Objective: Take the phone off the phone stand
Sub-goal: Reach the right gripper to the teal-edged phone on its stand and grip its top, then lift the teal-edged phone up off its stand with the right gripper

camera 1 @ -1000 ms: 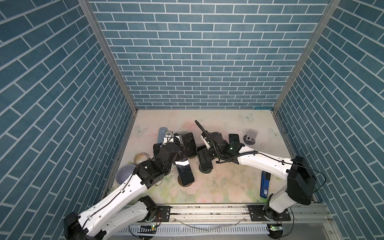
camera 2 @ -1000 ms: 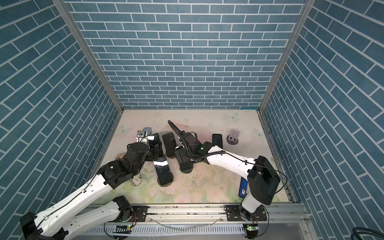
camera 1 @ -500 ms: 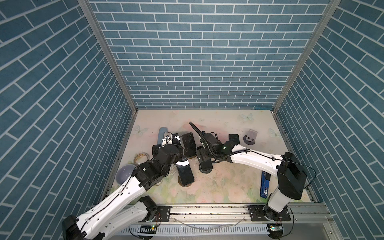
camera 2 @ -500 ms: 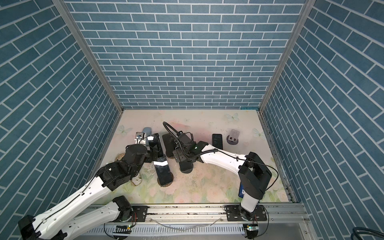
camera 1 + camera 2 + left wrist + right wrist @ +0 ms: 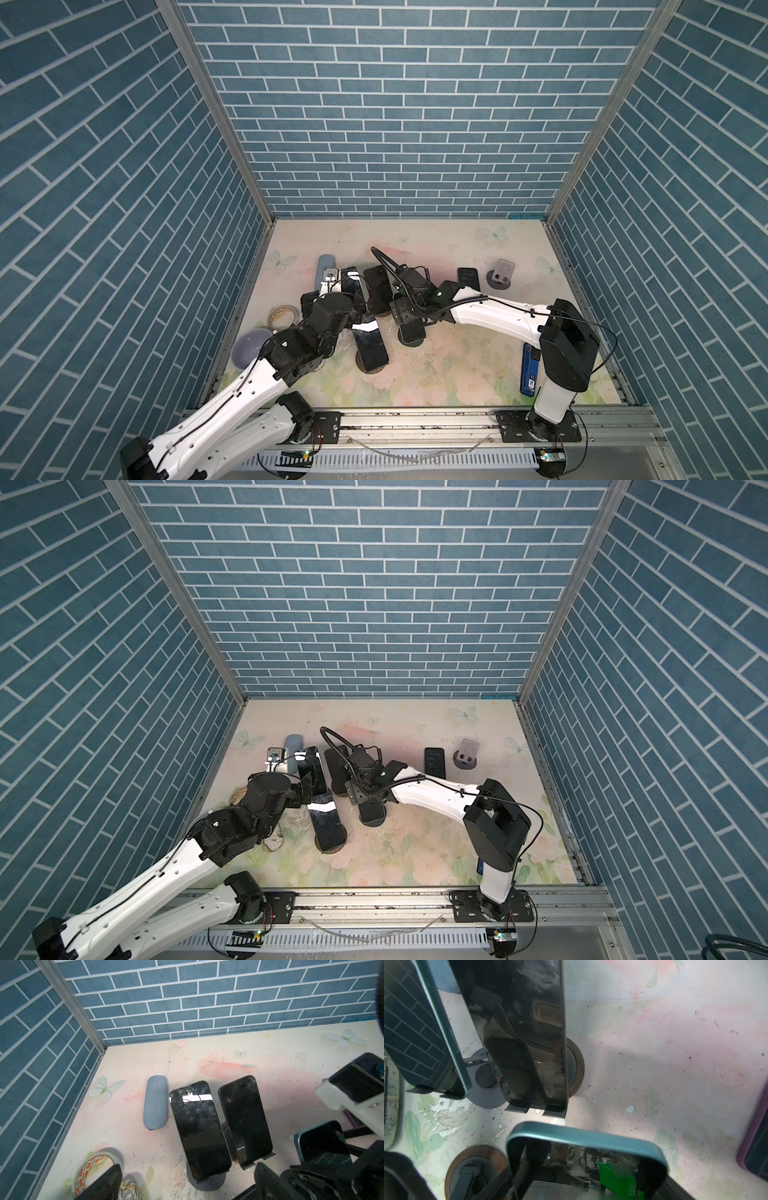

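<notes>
Near the middle of the floral tabletop (image 5: 457,365), the blue-edged phone (image 5: 585,1138) leans on its phone stand (image 5: 412,343), whose dark round base shows beneath it in both top views. Your right pincer (image 5: 586,1178) straddles the phone's upper end, with a finger beside each long edge. You cannot tell from these views whether the fingers press on the edges or stand just clear of them.

Just beyond, toward the back wall, two more phones lean side by side. The black phone (image 5: 517,1032) sits on a wood-rimmed stand (image 5: 577,1068), and the green-edged phone (image 5: 421,1032) on a grey-based stand (image 5: 485,1095). A front phone (image 5: 372,347), with a white reflection across its screen, leans on a further stand just beside your left arm's wrist.

Your left pincer (image 5: 188,1165) hovers with its fingers wide apart and nothing between them, facing the green-edged phone.

Farther out on the left side:
- A blue-grey fabric case (image 5: 155,1103) lies flat just beside the green-edged phone.
- A tape roll (image 5: 83,1174) and a grey bowl (image 5: 249,347) lie near the left wall.

On the right side:
- A flat phone (image 5: 468,277) lies next to a small grey stand (image 5: 502,274).
- A blue phone (image 5: 530,370) lies flat beside your right arm.
</notes>
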Controlling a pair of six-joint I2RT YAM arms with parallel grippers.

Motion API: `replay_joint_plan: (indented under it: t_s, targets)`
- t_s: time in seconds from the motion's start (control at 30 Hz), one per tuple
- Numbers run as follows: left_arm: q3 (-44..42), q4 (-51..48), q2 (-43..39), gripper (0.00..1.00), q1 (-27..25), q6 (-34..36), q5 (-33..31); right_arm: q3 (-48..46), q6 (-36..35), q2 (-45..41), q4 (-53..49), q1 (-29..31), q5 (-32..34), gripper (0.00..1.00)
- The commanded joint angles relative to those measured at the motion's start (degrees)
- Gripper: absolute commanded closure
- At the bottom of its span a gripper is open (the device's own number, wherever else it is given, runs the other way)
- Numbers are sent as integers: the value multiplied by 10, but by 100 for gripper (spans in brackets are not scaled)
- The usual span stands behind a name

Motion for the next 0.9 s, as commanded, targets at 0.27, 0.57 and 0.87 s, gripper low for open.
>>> replay_joint_plan:
  t_s: [0.27,0.57,0.87]
  targets:
    - [-13,-6,-1,0,1,-4,-7,34,19,13,-33,6,27,39]
    - [-6,-9,12,0,1,-5,-4,41,5,-10,-26,4,33,45]
    - [5,-7,30,0,1,-2,-1,24,6,-63,10,-27,5,47]
